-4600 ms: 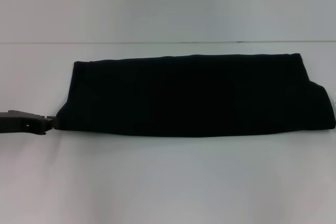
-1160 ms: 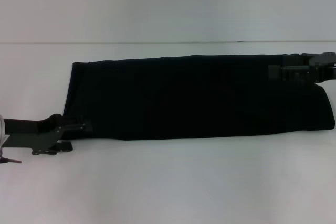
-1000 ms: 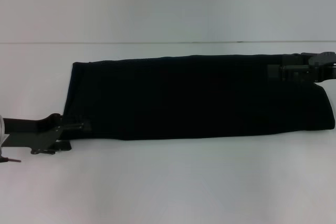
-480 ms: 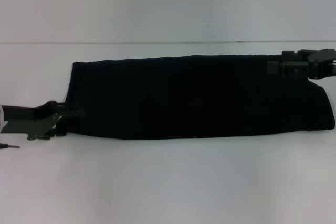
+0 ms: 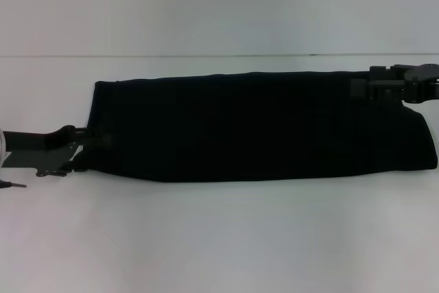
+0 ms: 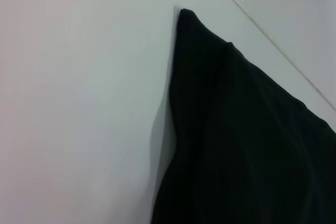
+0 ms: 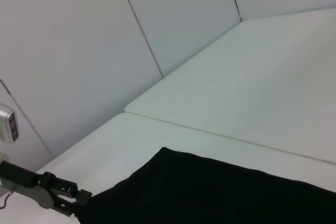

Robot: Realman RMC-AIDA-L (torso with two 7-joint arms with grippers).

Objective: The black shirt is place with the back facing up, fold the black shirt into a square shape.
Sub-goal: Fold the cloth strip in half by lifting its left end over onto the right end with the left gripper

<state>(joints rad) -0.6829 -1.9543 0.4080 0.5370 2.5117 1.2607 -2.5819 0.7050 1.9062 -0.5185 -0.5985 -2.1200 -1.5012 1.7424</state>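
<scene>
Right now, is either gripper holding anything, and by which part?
No, neither is. Left gripper sits at the folded black cloth shirt's near-left corner, right gripper over its far-right end; both are open.

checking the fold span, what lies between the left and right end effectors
In the head view, only the black shirt, folded into a long band, spans from the left end effector at its near-left corner to the right end effector at its far-right corner.

From my head camera I look forward and down on the table [image 5: 219, 238], the black shirt [image 5: 260, 128] lying from nine to three o'clock. My left wrist camera sits close over the shirt's corner, facing down. My right wrist camera looks low across the table toward the left gripper [image 7: 71, 200]; it shares shirt and that gripper with the head view.
</scene>
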